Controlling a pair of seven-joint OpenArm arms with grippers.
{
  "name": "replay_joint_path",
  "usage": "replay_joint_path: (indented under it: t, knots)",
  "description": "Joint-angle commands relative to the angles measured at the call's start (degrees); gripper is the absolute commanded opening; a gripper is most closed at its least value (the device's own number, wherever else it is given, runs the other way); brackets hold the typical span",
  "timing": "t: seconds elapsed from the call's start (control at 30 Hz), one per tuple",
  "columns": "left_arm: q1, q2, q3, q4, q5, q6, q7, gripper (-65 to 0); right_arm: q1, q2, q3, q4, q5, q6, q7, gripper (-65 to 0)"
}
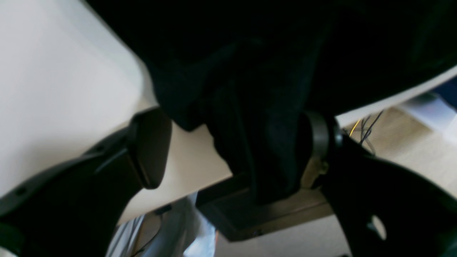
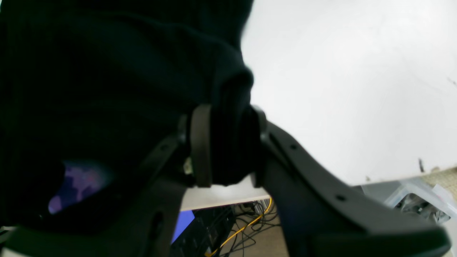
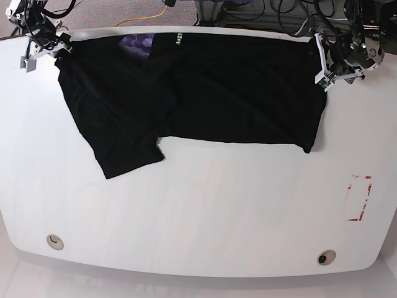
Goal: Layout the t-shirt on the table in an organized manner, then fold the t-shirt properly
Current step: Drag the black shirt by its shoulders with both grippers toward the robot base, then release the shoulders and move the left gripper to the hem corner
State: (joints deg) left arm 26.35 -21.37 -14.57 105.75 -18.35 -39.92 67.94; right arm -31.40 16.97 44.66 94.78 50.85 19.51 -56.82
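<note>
The black t-shirt (image 3: pixel 217 93) lies spread and wrinkled along the far side of the white table (image 3: pixel 205 205), its far edge at the table's rim. My left gripper (image 3: pixel 324 62) is at the shirt's far right corner. In the left wrist view this gripper (image 1: pixel 232 142) is open: a hanging fold of the t-shirt (image 1: pixel 257 142) rests against one finger (image 1: pixel 317 135) and stands apart from the other. My right gripper (image 3: pixel 61 48) is at the far left corner. In the right wrist view it (image 2: pixel 228 142) is pinched on a bunched fold of cloth (image 2: pixel 228 89).
A red tape outline (image 3: pixel 360 198) marks the table's right side. Two grommet holes (image 3: pixel 54 241) (image 3: pixel 325 256) sit near the front edge. Cables (image 2: pixel 242 225) and boxes lie on the floor beyond the far edge.
</note>
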Motion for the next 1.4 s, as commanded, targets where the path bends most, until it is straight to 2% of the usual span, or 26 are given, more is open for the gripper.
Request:
replay_joint_path:
  t: [0.0,0.33,0.67,0.83,1.1,1.37]
  knots:
    - [1.12,-1.18,-0.25,0.31,1.34,-0.08,1.9,-18.6,-0.12,1.01,0.57,1.0,0.53,0.4,0.77,-49.1]
    - [0.6,-1.36,-6.66,0.84,0.99,-0.08,2.34,-18.6,0.06,1.09,0.48,1.17,0.71,0.4,0.77,-49.1]
    - [-4.77,-1.27,-6.93,1.37,0.81,-0.08,5.6,-18.5,1.11,1.27,0.39,1.17,0.71,0.49,0.77,-49.1]
    - [-5.73,-1.27,-6.84,1.37,-2.0,-0.08,6.56,-18.5,1.11,1.45,0.3,1.17,0.71,0.49,0.77,-49.1]
    - [-6.44,-1.36,-7.19,4.09,-7.63,-0.08,7.97,-18.5,2.08,4.17,-1.72,1.17,0.71,0.49,0.77,-49.1]
    - [-8.63,-2.15,-9.56,6.46,-9.74,-0.08,7.97,-18.6,2.34,5.05,-1.98,1.17,0.71,0.32,0.77,-49.1]
